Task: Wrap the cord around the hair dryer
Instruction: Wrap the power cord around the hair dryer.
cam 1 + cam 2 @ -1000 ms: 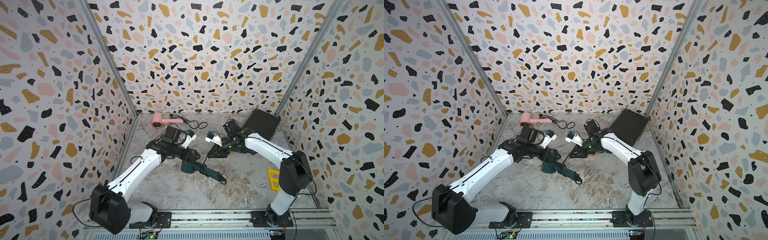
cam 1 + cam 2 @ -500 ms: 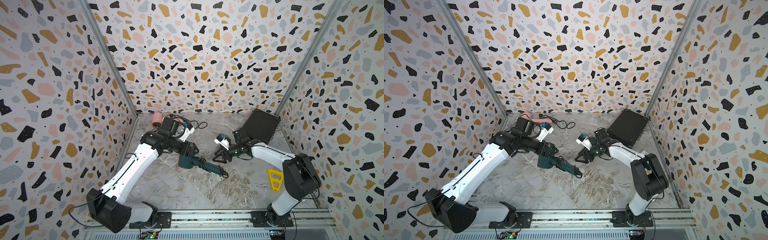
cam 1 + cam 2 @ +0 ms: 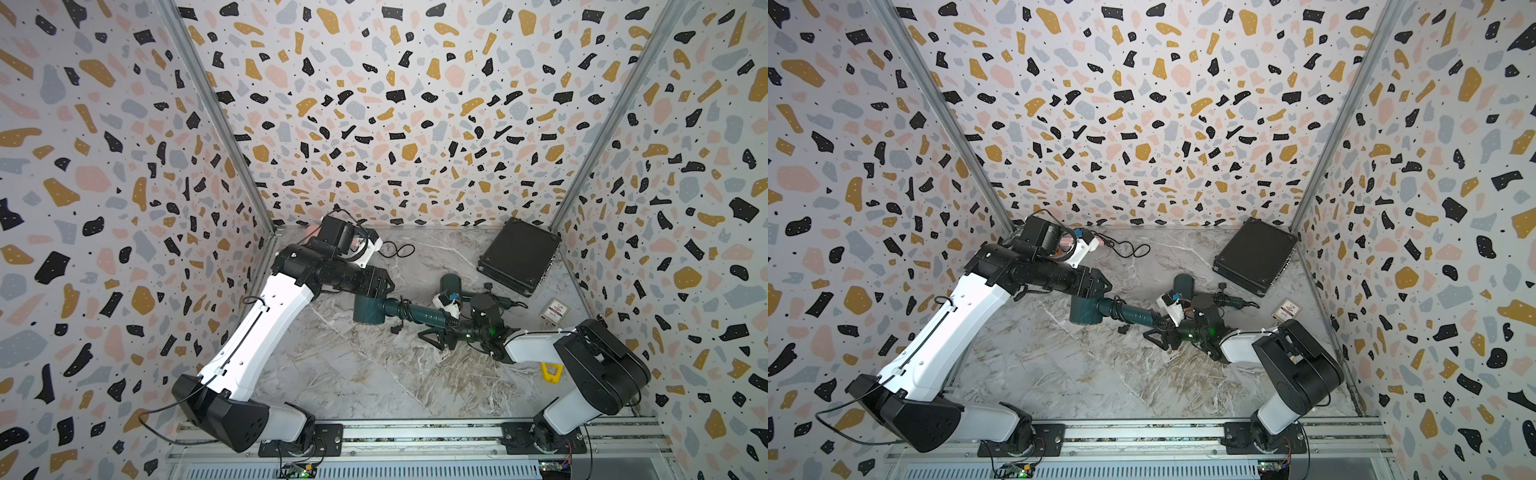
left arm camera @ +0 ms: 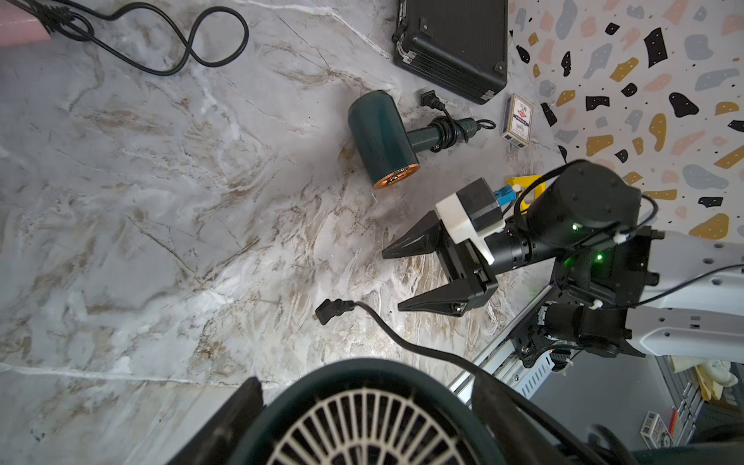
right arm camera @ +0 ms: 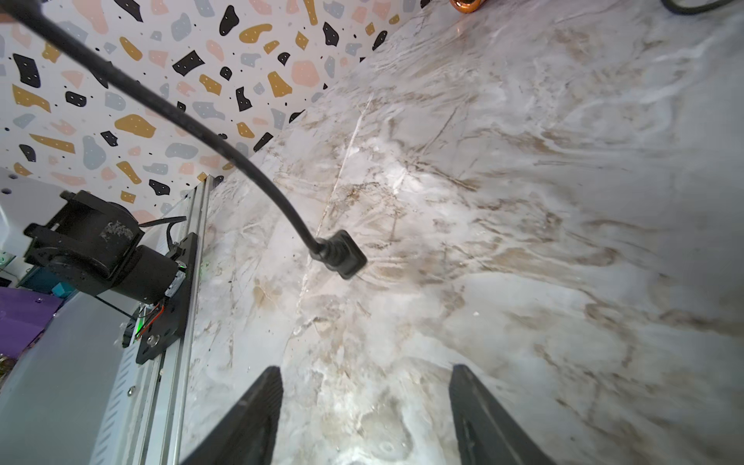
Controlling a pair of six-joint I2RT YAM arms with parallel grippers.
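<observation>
- A pink hair dryer (image 4: 19, 25) lies at the back left corner of the marble tabletop (image 3: 353, 374), mostly hidden behind the left arm in both top views. Its black cord (image 3: 397, 249) loops loose beside it.
- The left gripper (image 3: 372, 291) has its fingers (image 4: 227, 422) clamped on either side of the barrel of a dark green hair dryer (image 3: 368, 313). It holds the dryer above the tabletop, left of centre, with the handle pointing toward the right arm.
- The dryer's power cord (image 3: 405, 309) is wound in several turns around that handle. A short free end hangs down to the plug (image 4: 330, 311).
- The right gripper (image 4: 392, 282) sits low, near the end of the handle. Its fingers (image 5: 249, 414) are spread wide with nothing between them. The plug is just beside their tips and not held.
- A second dark green hair dryer (image 3: 451, 284) lies on the tabletop behind the right gripper. Its own cord is bunched around its handle.
- A black hard case (image 3: 517, 255) lies in the back right corner.
- A small card box (image 3: 555, 309) lies near the right wall, in front of the case.
- A yellow plastic piece (image 3: 549, 370) shows partly from under the right arm.
</observation>
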